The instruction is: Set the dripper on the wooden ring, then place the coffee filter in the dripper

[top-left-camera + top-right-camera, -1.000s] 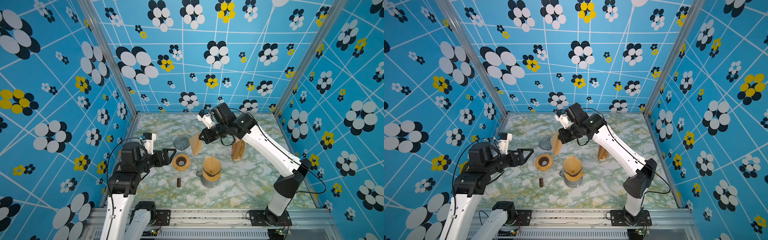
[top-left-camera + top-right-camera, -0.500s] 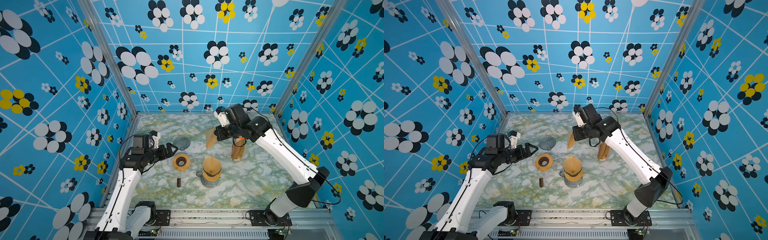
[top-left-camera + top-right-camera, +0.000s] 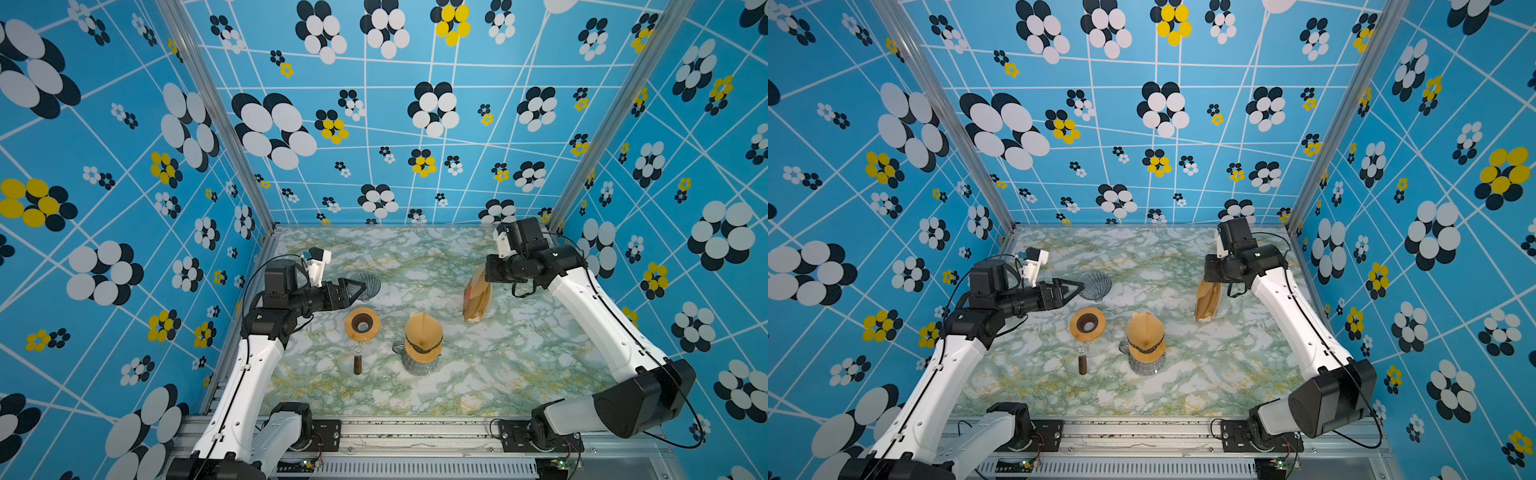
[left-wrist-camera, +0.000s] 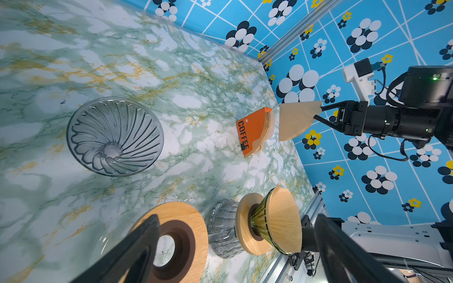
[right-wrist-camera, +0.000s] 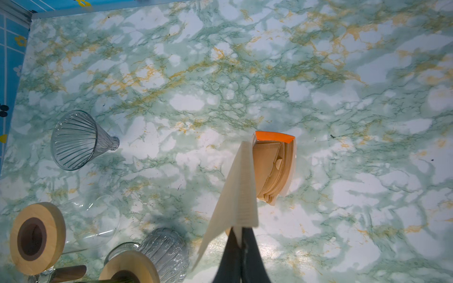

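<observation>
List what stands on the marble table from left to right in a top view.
Glass dripper standing upright → carafe with a filter-lined dripper on top → pack of coffee filters.

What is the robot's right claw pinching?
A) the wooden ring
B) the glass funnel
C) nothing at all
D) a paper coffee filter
D: the right gripper is shut on the edge of a pale paper coffee filter, held near the orange filter box.
</observation>
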`<state>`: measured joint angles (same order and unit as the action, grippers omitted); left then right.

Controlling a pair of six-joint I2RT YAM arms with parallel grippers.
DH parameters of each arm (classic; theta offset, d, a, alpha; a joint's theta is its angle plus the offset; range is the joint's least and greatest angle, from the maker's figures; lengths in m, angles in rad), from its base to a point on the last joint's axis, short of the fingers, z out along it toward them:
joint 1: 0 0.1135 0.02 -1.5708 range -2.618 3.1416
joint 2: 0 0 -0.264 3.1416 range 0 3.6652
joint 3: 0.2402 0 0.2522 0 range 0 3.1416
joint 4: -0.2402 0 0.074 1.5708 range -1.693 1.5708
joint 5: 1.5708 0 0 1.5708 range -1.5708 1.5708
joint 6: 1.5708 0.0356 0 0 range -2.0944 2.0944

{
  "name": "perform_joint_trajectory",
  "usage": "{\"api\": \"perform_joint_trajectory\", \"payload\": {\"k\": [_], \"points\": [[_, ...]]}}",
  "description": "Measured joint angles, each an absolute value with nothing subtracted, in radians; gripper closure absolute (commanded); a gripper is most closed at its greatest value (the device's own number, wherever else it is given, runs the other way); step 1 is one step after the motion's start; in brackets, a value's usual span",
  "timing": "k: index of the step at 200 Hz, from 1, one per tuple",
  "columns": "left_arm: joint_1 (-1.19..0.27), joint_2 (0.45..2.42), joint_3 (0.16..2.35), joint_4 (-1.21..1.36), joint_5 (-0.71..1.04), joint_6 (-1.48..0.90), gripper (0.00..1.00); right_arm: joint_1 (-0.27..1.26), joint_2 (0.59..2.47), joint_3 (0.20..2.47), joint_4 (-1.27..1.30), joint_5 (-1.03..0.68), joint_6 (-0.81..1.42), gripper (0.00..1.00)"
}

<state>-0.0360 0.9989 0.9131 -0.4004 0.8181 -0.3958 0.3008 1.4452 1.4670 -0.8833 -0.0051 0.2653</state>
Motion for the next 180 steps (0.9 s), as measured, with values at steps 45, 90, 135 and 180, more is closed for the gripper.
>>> {"api": "perform_joint_trajectory", "payload": {"k": [45, 90, 135, 180], "points": [[-0.040, 1.006, 0.910, -0.406, 0.793, -0.379, 0.01, 0.299, 1.477, 1.441, -0.862, -0.010, 0.258, 0.98], [-0.039, 1.058, 0.912, -0.468, 0.712, -0.371, 0.01, 0.298, 1.485, 1.386, -0.851, 0.001, 0.259, 0.98], [-0.039, 1.099, 0.912, -0.472, 0.661, -0.385, 0.01, 0.295, 1.488, 1.352, -0.840, 0.018, 0.259, 0.97], [-0.025, 1.180, 0.941, -0.497, 0.586, -0.419, 0.01, 0.276, 1.533, 1.350, -0.798, 0.017, 0.258, 0.94]]}}
